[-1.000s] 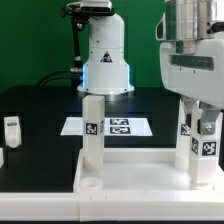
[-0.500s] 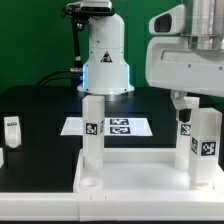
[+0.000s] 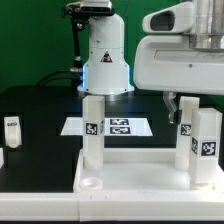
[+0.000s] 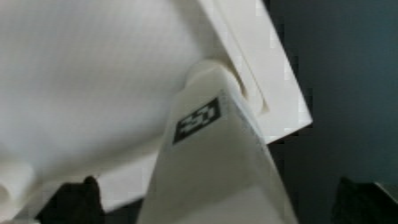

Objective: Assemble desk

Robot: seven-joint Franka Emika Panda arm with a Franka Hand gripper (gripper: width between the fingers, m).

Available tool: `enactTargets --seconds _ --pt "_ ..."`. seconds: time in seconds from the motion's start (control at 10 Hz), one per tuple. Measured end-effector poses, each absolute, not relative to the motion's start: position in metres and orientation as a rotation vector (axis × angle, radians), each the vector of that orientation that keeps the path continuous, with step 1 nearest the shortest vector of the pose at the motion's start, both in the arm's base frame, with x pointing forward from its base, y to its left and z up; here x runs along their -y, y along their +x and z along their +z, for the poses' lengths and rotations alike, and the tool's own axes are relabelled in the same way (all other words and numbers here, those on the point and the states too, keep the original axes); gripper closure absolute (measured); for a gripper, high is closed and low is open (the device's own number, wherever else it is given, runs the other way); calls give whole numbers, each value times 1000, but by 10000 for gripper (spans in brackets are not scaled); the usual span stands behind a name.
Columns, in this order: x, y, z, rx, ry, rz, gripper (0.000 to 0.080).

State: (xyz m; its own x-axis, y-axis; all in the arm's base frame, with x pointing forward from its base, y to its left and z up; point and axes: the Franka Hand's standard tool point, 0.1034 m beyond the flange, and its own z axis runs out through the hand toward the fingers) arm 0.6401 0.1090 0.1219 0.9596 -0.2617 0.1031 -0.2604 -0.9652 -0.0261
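I count three legs upright in the panel (image 3: 140,172): the first leg (image 3: 92,125) on the exterior view's left, the second leg (image 3: 206,140) on its right, the third in front of the second. My pincer (image 3: 186,106) hangs spread wide over the second, holding nothing. A spare leg (image 3: 12,128) waits on the worktop (image 3: 40,150), so I judge we're past halfway.

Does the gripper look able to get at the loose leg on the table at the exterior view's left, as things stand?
Probably yes: the gripper is open, gripping nothing, above an upright leg, and the loose leg sits alone on the bare table. Reach that far is unclear.
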Motion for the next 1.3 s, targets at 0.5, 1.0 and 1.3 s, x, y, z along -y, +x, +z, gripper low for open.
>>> enactTargets --seconds 0.5,1.0,1.3 --pt "-106 640 121 -484 -3078 -161 361" --pt "-111 639 120 -1387 -2782 -119 514" --pt "-114 640 119 -2144 -2165 -40 514"
